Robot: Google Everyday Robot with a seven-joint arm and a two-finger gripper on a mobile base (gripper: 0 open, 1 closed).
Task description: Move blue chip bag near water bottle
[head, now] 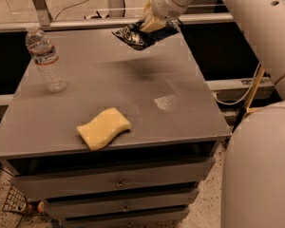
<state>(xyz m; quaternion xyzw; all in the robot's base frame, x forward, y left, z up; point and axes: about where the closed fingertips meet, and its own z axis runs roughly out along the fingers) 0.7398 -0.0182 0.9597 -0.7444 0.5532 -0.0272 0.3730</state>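
Blue chip bag [135, 34], crumpled dark navy foil with white lettering, is off the surface: it hangs in the air over the far edge, right of centre, shadow on the grey top below it
Two-finger hand [153, 23] on the white arm [247, 13] is at that far edge too, clenched on the bag's middle; the rest of the bag sticks out on both sides, unsupported
Small clear ribbed plastic water bottle [46, 61], white cap and red-and-white label band, stands upright at the far left of the grey drawer-unit surface [180, 122], close to its left edge and well apart from the bag
Pale yellow wavy sponge [103, 128] lies near the front edge, off the straight line from bag to bottle

My read: carry step. Bag is lifted; traverse left and set-down not yet done

Risks from here:
- grip is on the middle of slick foil → bag can slide out mid-carry and land short of the bottle
- free end leads the move → it reaches the bottle first; tall, probably light bottle tips on a nudge, and next to the edge it can roll off
- carry too low → bag drags on the surface and twists in the hand
- release from height → crumpled foil bounces or skids away

Safer: stop just beside the bottle, lower, then let go
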